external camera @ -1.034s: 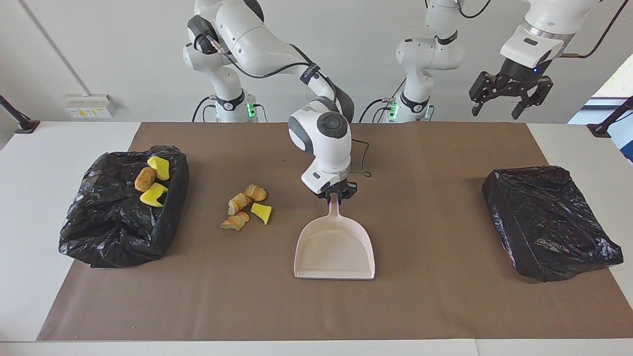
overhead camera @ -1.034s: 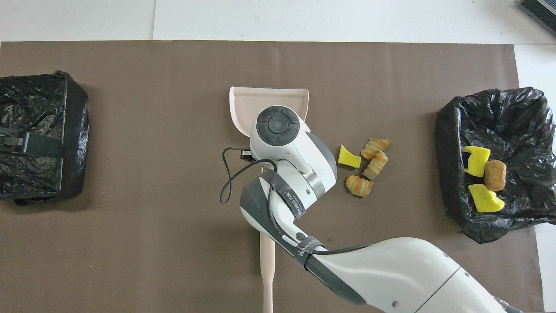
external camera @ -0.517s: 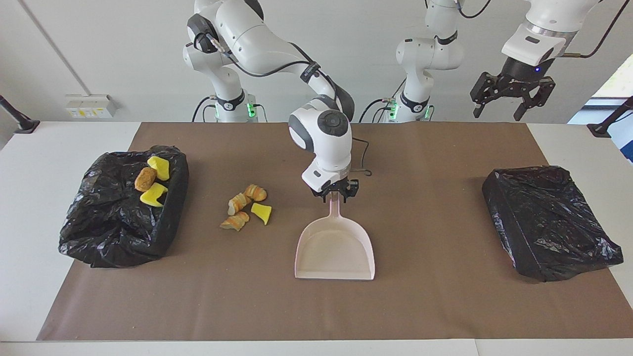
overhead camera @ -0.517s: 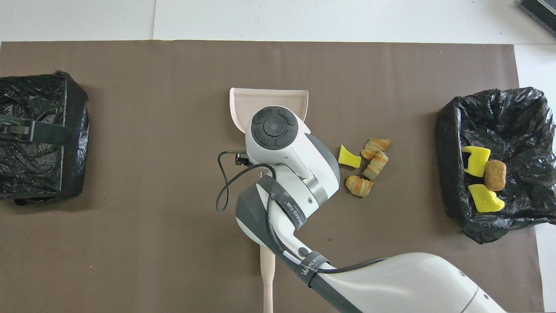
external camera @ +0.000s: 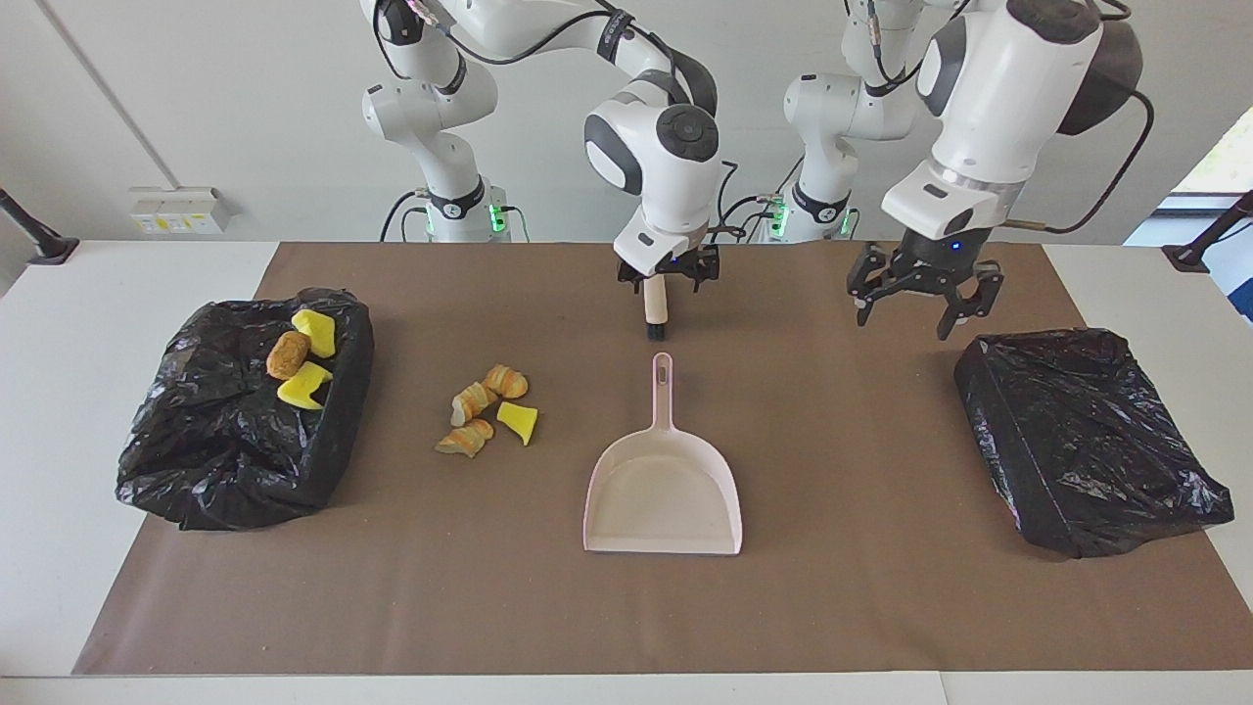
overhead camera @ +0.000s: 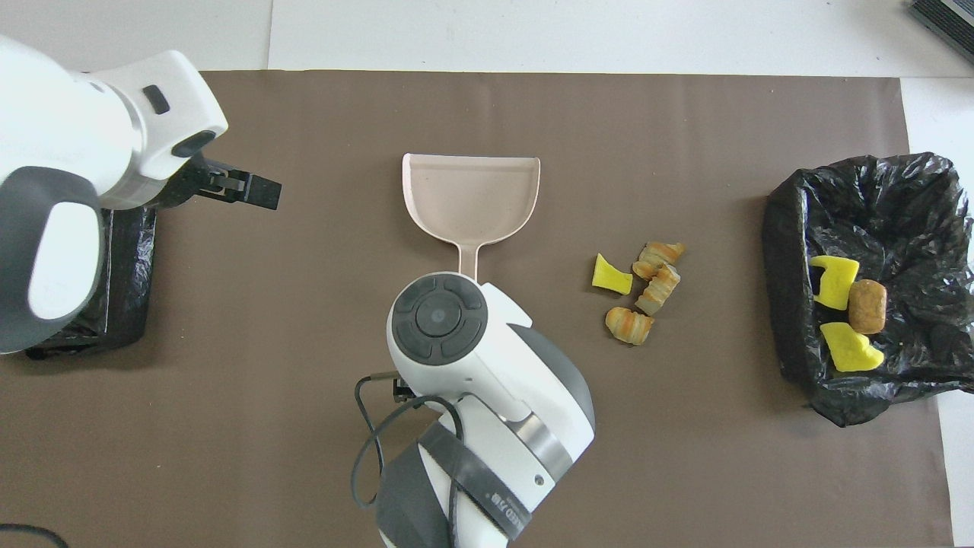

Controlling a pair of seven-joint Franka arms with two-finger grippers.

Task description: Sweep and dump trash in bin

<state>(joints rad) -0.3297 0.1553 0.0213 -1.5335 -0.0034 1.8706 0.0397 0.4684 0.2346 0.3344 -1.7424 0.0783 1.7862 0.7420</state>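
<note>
**Brush on the mat, four scraps left to sweep**

Our right gripper [external camera: 668,279] is open and empty above a short brush [external camera: 655,311] on the mat, over the spot just nearer the robots than the dustpan [external camera: 663,494] handle. Our left gripper [external camera: 925,294] hangs spread and empty over the mat beside the closed black bag [external camera: 1087,441]. Three scraps lie in the open bin [external camera: 235,431]; four scraps [external camera: 487,409] sit between bin and dustpan. Next, we judge, we must steady the pan and brush these in.
</note>
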